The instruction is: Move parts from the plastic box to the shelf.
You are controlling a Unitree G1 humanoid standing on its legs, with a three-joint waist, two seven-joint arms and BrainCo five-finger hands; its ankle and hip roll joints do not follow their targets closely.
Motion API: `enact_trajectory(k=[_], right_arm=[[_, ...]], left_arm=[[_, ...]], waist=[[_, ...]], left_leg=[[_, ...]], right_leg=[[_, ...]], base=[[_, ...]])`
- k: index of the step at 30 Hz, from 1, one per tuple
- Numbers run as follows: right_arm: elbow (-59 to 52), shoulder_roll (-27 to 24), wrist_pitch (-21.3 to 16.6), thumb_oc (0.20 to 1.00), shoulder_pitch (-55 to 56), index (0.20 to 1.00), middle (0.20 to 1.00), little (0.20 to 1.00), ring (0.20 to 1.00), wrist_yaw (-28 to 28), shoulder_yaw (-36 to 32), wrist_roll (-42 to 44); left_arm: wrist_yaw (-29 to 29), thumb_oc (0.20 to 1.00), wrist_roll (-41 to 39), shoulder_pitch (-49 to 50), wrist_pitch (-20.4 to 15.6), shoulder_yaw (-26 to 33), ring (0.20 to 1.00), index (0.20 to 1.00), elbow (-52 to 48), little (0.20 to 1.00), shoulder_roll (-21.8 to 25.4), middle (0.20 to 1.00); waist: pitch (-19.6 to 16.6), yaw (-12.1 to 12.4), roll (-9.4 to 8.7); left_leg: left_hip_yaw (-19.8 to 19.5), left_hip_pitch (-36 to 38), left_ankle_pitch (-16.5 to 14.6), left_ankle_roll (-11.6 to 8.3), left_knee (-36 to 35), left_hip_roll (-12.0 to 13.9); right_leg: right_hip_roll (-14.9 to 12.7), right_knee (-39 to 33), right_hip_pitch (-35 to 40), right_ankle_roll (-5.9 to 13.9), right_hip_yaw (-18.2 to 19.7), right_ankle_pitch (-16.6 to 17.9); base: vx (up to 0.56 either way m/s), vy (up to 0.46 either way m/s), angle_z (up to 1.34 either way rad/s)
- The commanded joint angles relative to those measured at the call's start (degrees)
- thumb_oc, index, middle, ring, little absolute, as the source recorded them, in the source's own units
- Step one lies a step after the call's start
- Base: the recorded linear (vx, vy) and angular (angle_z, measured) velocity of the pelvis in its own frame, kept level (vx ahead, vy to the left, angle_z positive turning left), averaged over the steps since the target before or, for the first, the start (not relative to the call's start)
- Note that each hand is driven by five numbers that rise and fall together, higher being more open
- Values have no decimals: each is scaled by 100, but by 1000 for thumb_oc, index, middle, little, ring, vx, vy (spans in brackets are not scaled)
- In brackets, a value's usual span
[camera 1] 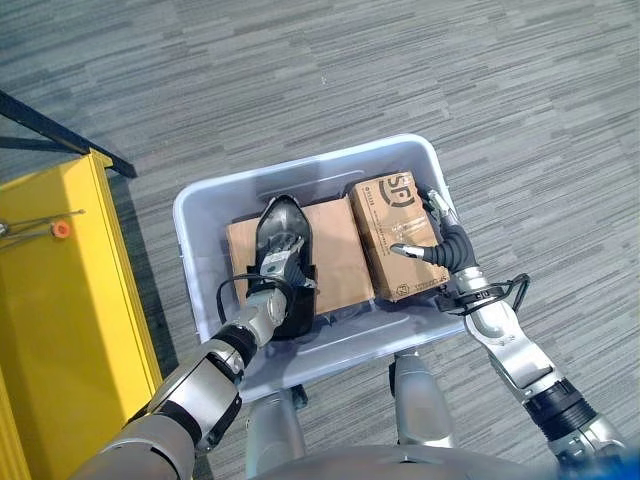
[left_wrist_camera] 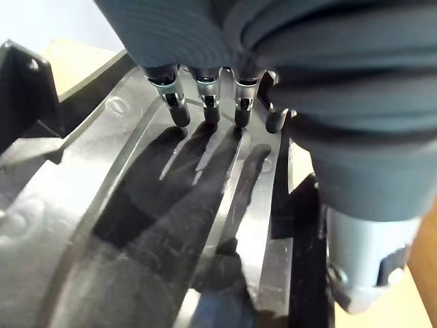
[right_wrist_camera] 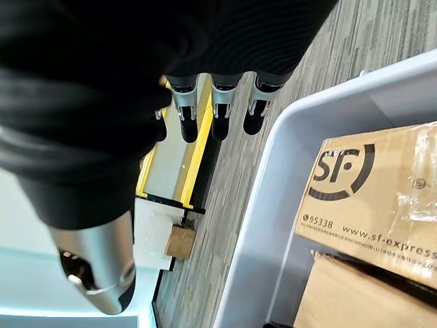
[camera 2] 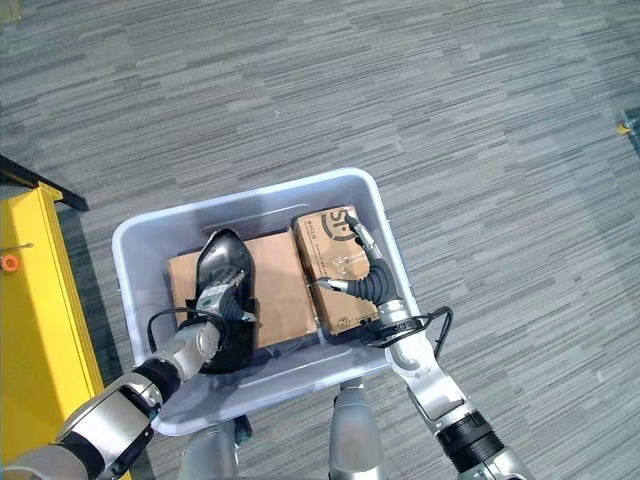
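The robot stands over a pale grey plastic box (camera 1: 200, 215) on the carpeted floor (camera 1: 450, 70), and the step in hand looks like the pick-up: the left hand is down in the box and nothing has left it.

The left hand (camera 1: 283, 258) sits in the middle of the frame on a black moulded plastic part (camera 1: 280, 225), a long shape tapering towards the top of the frame that lies across a flat brown cardboard box (camera 1: 340, 250). In the left wrist view the fingers (left_wrist_camera: 205, 102) stretch out nearly straight with their dark tips at the part's glossy surface; I would call that hand open and resting on the part, not gripping it, though whether the tips truly press down is hard to judge from that close.

To the right, the right hand (camera 1: 430, 240) hovers above the printed cardboard carton (camera 1: 385, 215) by the box's right wall. Its fingers are extended, none curled round anything, so it holds nothing.

The yellow shelf (camera 1: 60, 300) runs down the left edge of the frame, just beside the box.

Next, I'd guess the left hand must close round the black part, probably at its narrower body where the fingers can wrap it, then lift it clear of the box wall and swing it left to the shelf. The smooth surface could let it slip.
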Motion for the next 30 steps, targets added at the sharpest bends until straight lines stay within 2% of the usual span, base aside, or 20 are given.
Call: enact_trajectory(k=[1,6,8,9,10,12,14,17,24,30], right_arm=[[-326,-248,-241,1000,-140,1000,1000,1000,1000,-89,-419,-77],[-336,-253,-219,1000,-21,1000,1000,1000,1000,-146,-541,-138],[-370,-247,-250,1000,54,1000,1000,1000,1000,-189,-621,-151],[-434,-245,-408,1000,75,1000,1000,1000,1000,-308,-748,-64],[-438,-239,-406,1000,73,1000,1000,1000,1000,-308,-745,-65],[-510,-267,-506,1000,112,1000,1000,1000,1000,-401,-791,-185],[-532,-271,-527,1000,123,1000,1000,1000,1000,-428,-816,-219],[-682,-342,-651,1000,199,1000,1000,1000,1000,-614,-853,-427],[-830,-391,-677,1000,371,1000,1000,1000,1000,-721,-939,-408],[-813,-379,-620,1000,474,1000,1000,1000,1000,-769,-983,-319]], left_arm=[[-291,1000,326,-29,-242,3,1000,1000,286,1000,-213,1000],[-155,1000,-212,50,-315,329,1000,1000,179,1000,-231,1000],[2,1000,-625,152,-496,579,1000,1000,-178,1000,-168,1000],[281,1000,-492,216,-879,494,1000,1000,-1440,1000,286,1000],[269,1000,-497,224,-870,498,1000,1000,-1461,1000,302,1000],[477,1000,-797,498,-1188,782,1000,1000,-2447,1000,623,1000],[505,1000,-862,628,-1232,875,1000,1000,-2716,1000,729,1000],[933,1000,-999,1137,-1518,1409,1000,1000,-4015,1000,1137,1000],[1176,1000,-1619,1752,-1652,1971,1000,1000,-4730,1000,960,1000],[1337,1000,-1707,2047,-1545,2132,1000,1000,-4765,1000,733,1000]], waist=[[164,4,7],[102,-21,117],[90,7,157],[91,77,211],[84,75,201],[104,171,225],[100,192,215],[142,290,191],[112,346,120],[96,376,86]], left_leg=[[32,818,-59,-923,41,961],[91,917,-87,-908,41,918],[91,947,-105,-907,41,911],[63,952,-110,-902,41,892],[61,930,-87,-897,41,889],[8,927,-102,-889,41,872],[-4,897,-75,-882,41,862],[-58,853,-68,-884,41,851],[-89,853,-56,-881,41,869],[-89,832,-25,-883,41,901]], right_leg=[[-316,16,-371,256,-54,753],[-338,16,-339,246,-13,736],[-349,16,-308,249,-37,714],[-382,16,-269,255,-83,702],[-384,16,-293,252,-75,725],[-406,16,-241,255,-131,689],[-407,16,-260,251,-126,708],[-431,16,-239,259,-183,692],[-403,16,-199,246,-194,664],[-371,16,-219,229,-202,664]], base=[[7,14,-18],[12,5,-5],[22,-5,0],[0,0,0],[0,0,0],[0,0,0],[1,-5,2],[0,0,0],[7,0,5],[0,0,0]])
